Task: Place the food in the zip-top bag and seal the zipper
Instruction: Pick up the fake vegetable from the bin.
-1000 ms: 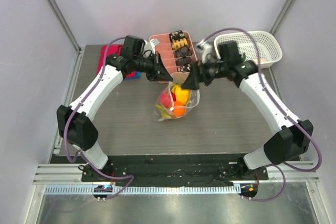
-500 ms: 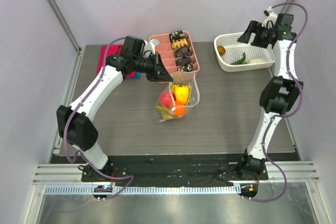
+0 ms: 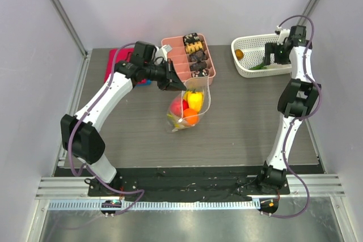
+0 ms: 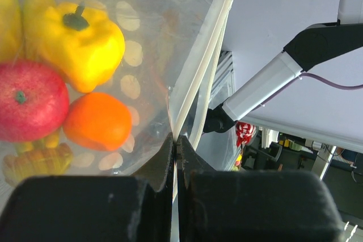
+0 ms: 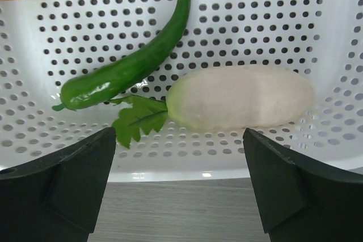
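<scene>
The clear dotted zip-top bag [image 3: 193,105] hangs from my left gripper [image 3: 179,85], which is shut on the pale zipper [image 4: 195,77] at the bag's mouth edge. Inside the bag are a yellow pepper [image 4: 85,38], a red apple [image 4: 28,100], an orange [image 4: 96,120] and a yellow banana [image 4: 34,162]. My right gripper [image 3: 269,58] is open and empty above the white basket [image 3: 245,69] at the back right. Just ahead of the open right gripper [image 5: 179,140] lie a white radish [image 5: 241,97] and a green pepper [image 5: 130,66].
The pink divided tray [image 3: 211,69] of dark snacks stands just behind the bag. A brown-orange piece [image 3: 239,54] lies at the basket's left end. A red object [image 3: 115,63] and a blue one [image 3: 145,81] lie at the back left, under my left arm.
My right gripper moved away from above the bag's mouth, swung to the back right and lowered over the basket. The bag still hangs from my left gripper.
</scene>
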Controlling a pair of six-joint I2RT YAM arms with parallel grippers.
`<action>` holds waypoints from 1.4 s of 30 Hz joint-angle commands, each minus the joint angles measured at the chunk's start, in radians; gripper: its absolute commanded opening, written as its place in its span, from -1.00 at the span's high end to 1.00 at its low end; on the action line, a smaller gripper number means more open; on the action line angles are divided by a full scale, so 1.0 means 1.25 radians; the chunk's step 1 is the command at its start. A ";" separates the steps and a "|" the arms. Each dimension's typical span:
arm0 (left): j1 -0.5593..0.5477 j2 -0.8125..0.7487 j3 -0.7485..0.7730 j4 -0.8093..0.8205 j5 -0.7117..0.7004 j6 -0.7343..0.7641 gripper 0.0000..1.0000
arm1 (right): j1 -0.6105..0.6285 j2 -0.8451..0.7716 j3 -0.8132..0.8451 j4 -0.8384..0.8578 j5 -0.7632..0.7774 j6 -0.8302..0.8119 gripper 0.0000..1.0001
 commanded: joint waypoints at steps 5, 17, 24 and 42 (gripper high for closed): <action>0.007 -0.032 -0.005 0.022 0.005 0.016 1.00 | 0.006 0.086 0.068 0.011 0.041 -0.026 -0.98; 0.014 -0.027 -0.011 0.015 0.004 0.022 1.00 | 0.011 0.109 0.068 0.179 -0.028 0.034 -0.99; 0.016 -0.025 -0.023 0.028 0.009 0.016 1.00 | -0.005 0.037 -0.005 0.336 -0.047 0.101 -0.99; 0.025 -0.019 -0.014 0.022 0.013 0.030 1.00 | -0.006 0.175 0.031 0.573 0.117 0.108 -0.93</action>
